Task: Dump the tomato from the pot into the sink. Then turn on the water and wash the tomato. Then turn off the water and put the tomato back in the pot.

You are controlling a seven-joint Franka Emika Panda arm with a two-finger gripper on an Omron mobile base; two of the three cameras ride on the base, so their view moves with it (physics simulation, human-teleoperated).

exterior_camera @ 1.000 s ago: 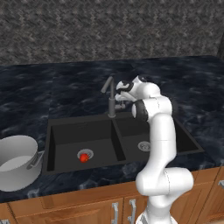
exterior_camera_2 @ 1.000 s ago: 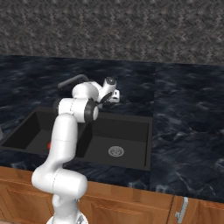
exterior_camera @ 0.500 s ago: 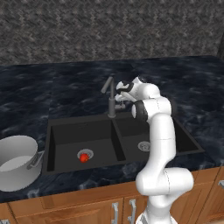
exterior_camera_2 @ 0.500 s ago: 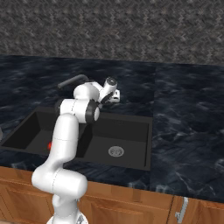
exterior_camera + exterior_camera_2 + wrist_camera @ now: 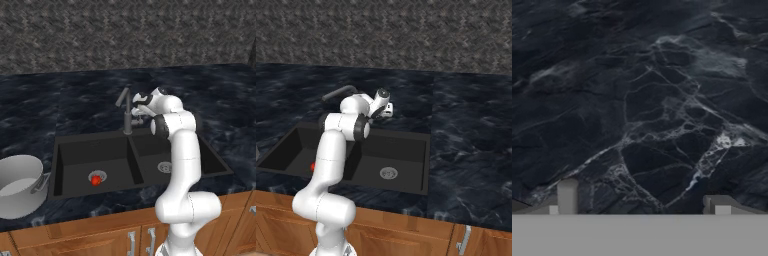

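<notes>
The tomato [image 5: 95, 180], small and bright red, lies on the drain of the left basin of the black sink [image 5: 90, 150]. From the right base view a sliver of the tomato [image 5: 313, 166] shows behind my arm in the sink [image 5: 401, 145]. The silver pot [image 5: 25, 200] stands upright on the counter left of the sink, with nothing inside. My gripper [image 5: 139, 106] is up behind the sink, just right of the faucet [image 5: 127, 112], open and holding nothing. In the hand view the gripper [image 5: 642, 202] looks at dark marble counter, fingertips [image 5: 567, 195] far apart.
The faucet spout [image 5: 338, 92] curves out to the left of my hand [image 5: 387, 111]. A silver drain [image 5: 164, 167] sits in the right basin. A stone wall rises behind the dark marble counter [image 5: 466, 125]. Wooden cabinet doors [image 5: 100, 237] run below the front edge.
</notes>
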